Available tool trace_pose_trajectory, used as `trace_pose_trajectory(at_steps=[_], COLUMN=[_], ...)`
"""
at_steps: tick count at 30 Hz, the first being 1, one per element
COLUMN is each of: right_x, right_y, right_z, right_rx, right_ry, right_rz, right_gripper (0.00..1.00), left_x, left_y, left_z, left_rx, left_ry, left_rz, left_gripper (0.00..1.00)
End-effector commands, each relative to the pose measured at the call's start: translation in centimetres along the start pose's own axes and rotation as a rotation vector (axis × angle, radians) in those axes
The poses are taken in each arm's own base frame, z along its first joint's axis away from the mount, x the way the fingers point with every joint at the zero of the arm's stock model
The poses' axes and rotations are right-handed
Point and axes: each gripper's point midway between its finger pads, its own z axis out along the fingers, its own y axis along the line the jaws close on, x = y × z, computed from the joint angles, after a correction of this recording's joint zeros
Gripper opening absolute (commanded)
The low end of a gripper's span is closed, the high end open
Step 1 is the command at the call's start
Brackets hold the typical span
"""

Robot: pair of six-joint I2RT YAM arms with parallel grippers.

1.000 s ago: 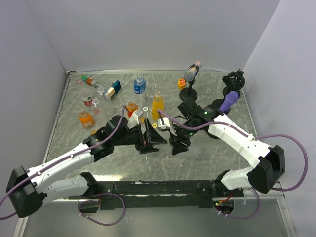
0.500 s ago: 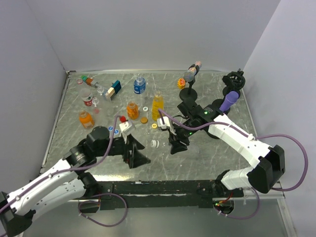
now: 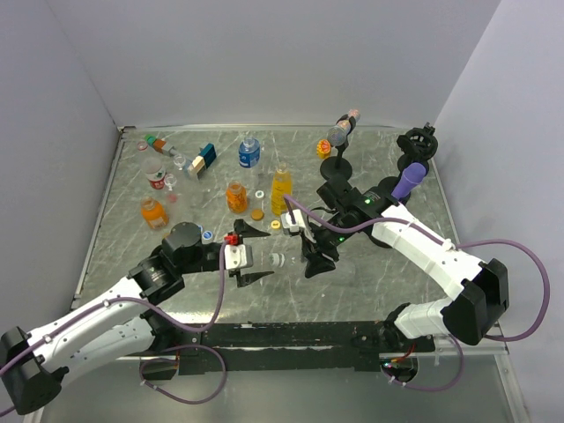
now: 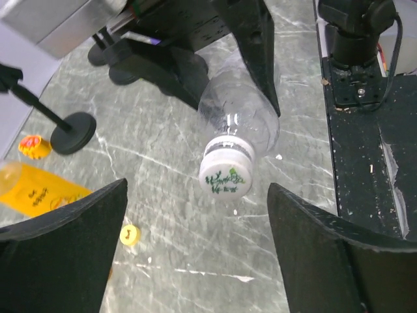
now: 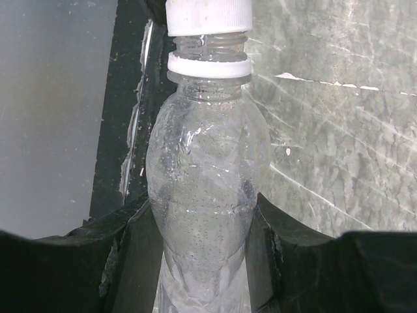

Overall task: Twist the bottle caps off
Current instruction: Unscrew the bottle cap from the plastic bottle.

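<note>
My right gripper (image 3: 315, 256) is shut on the body of a clear bottle (image 3: 298, 258) and holds it on its side well above the table, neck pointing left. In the right wrist view the fingers (image 5: 293, 261) clamp the bottle (image 5: 208, 189). Its white cap (image 5: 208, 16) is on the neck. My left gripper (image 3: 256, 256) is open and empty, facing the cap (image 3: 276, 259) from the left, a short gap away. In the left wrist view the cap (image 4: 226, 177) lies ahead of the open gripper (image 4: 195, 261).
At the back stand a yellow bottle (image 3: 281, 190), two orange bottles (image 3: 235, 196) (image 3: 152, 212) and a blue-labelled bottle (image 3: 249, 153). Loose orange (image 3: 256, 214) and yellow (image 3: 276, 224) caps lie near. Toy blocks (image 3: 203, 159), a red-labelled bottle (image 3: 157, 181) and a black stand (image 3: 339, 159) are behind.
My left gripper drew back from the bottle toward the near left, then turned and came back to face the cap, jaws open. The right gripper kept holding the bottle still.
</note>
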Motion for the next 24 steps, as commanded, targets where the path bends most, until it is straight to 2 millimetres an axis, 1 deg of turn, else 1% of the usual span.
trace_pose_trajectory(at_steps=[1,7,9,12,16,18,20,22,24], right_x=[-1.1,-1.2,-1.2,-1.1,-1.0,-0.9,-0.8,-0.7,-0.6], right_y=[0.6,0.5,0.5,0.5,0.3,0.1,-0.3,-0.9,-1.8], right_z=[-0.3,-0.2,-0.3,-0.2,-0.2,-0.1,-0.1,0.0,-0.1], right_rx=[-0.015,-0.02,-0.02,-0.019,-0.013,-0.005,0.008,0.03,0.069], right_ry=[-0.041,-0.04,-0.038,-0.037,-0.033,-0.027,-0.016,-0.004,0.011], right_rz=[-0.05,-0.044,-0.04,-0.039,-0.037,-0.029,-0.021,-0.011,0.003], right_gripper=[0.28,0.28,0.28,0.28,0.28,0.28,0.28,0.28,0.28], left_x=[-3.2,-3.1,-2.9,-2.8,-3.0,-3.1,-3.3,-3.4,-3.6], left_y=[0.3,-0.2,-0.2,-0.3,-0.8,-1.1,-1.4,-1.6,-1.7], left_z=[0.6,1.0,1.0,1.2,1.2,1.2,1.2,1.2,1.3], left_rx=[0.045,0.071,0.075,0.088,0.116,0.128,0.137,0.14,0.124], left_ry=[-0.111,-0.112,-0.103,-0.097,-0.104,-0.107,-0.112,-0.113,-0.112], left_rz=[0.106,0.076,0.064,0.049,0.025,0.004,-0.03,-0.113,-0.227], left_gripper=[0.87,0.75,0.68,0.51,0.24,0.12,0.07,0.01,0.01])
